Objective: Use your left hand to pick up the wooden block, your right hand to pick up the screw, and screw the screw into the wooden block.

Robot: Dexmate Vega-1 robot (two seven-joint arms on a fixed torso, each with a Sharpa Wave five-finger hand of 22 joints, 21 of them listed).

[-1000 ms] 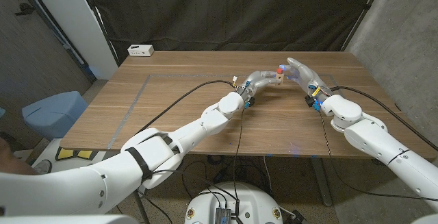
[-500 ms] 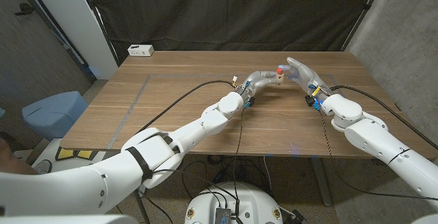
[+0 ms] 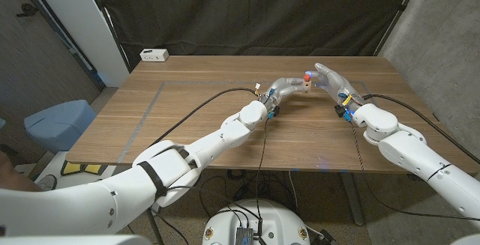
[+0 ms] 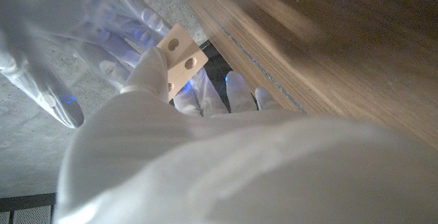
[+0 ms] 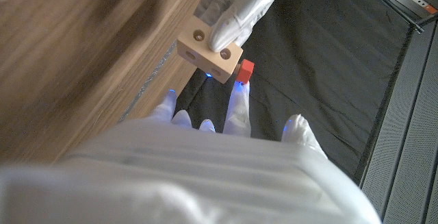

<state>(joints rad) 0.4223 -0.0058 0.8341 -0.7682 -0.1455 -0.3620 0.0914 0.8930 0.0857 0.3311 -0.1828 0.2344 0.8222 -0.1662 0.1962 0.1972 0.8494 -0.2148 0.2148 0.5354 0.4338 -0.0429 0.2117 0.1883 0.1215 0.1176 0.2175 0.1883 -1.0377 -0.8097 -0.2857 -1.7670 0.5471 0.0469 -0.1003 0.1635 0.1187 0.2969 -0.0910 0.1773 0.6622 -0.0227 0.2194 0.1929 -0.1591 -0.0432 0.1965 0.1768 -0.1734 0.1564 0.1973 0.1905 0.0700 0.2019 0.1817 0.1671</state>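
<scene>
**Block and screw held together above the far middle of the bench**

Held up off the brown wooden bench [image 3: 187,118], past its middle and nearer the far edge: one pale wooden block with round holes [image 3: 307,85], gripped in the fingers [image 5: 229,29] of the white left hand [image 3: 283,88]. Four holes countable on the block's faces in the right wrist view. Met head-on by the white right hand [image 3: 330,76], whose open fingers reach up to one red-headed screw [image 3: 307,74] sitting right at the block; exact fingertip contact on the screw too small to make out. One red head visible just beside the block in the right wrist view.

Wide open bench surface toward the left and near edges, crossed only by two black cables [image 3: 195,110]. One small white box [image 3: 154,55] at the far left corner, well apart from both hands. Less room on the right, with the bench edge close beside the right forearm.
</scene>
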